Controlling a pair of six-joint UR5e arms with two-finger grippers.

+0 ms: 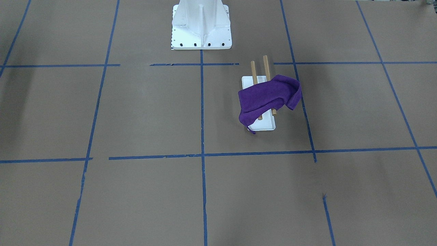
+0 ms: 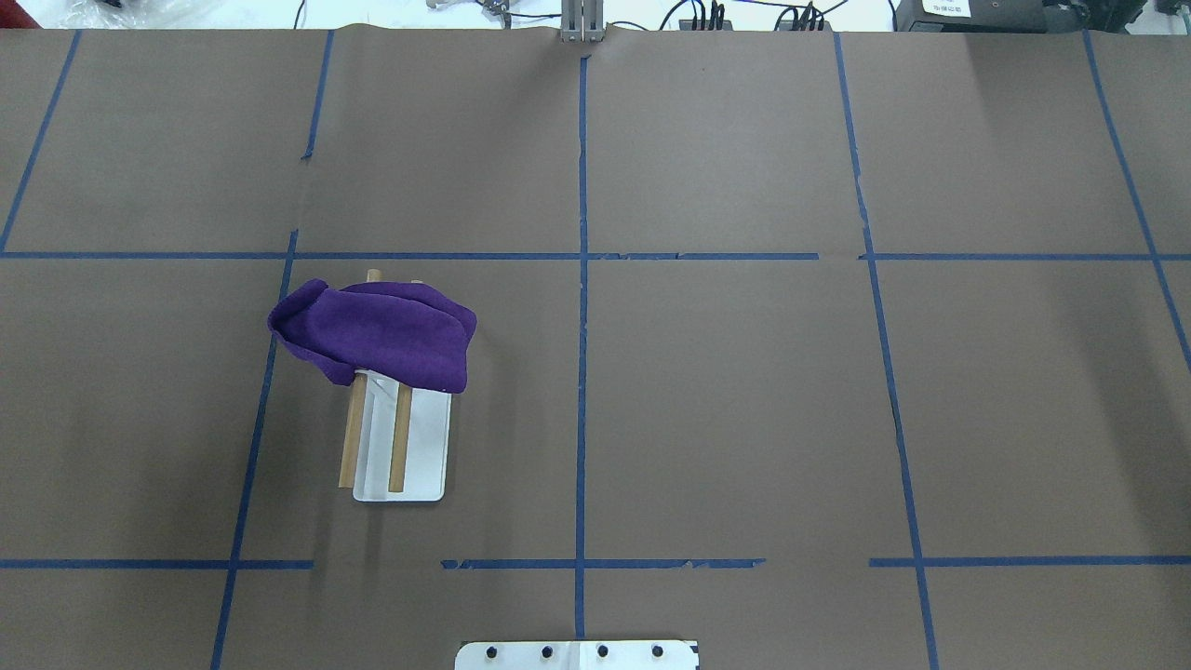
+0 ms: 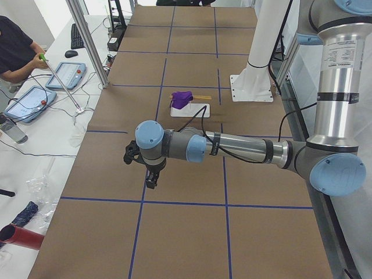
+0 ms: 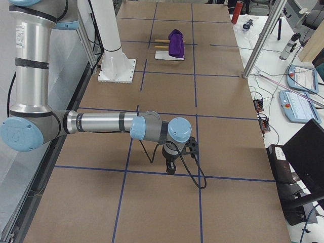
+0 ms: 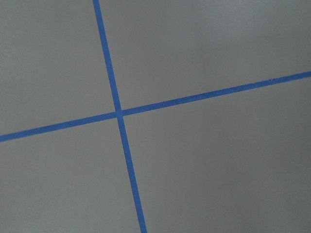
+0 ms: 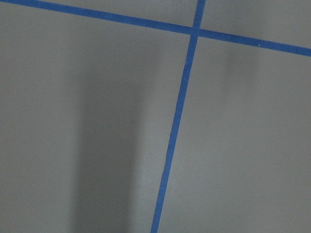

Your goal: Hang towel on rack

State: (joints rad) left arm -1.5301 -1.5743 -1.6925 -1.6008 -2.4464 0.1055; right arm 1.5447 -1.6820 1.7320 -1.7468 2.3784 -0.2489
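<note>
A purple towel (image 1: 266,97) lies draped across the far ends of the rack's two wooden dowels, with one corner hanging down to the rack's white base plate (image 1: 264,124). In the overhead view the towel (image 2: 381,335) covers the dowels' far half above the base plate (image 2: 423,447). My left gripper (image 3: 150,177) shows only in the exterior left view, near the table's left end and far from the rack (image 3: 192,111). My right gripper (image 4: 171,167) shows only in the exterior right view, near the table's right end. I cannot tell whether either one is open or shut. Both wrist views show only brown paper and blue tape.
The white bolted robot pedestal (image 1: 201,25) stands at the table's robot-side edge, near the rack. Blue tape lines grid the brown table. An operator (image 3: 14,46) holding a stick sits at a side bench with teach pendants (image 3: 65,74).
</note>
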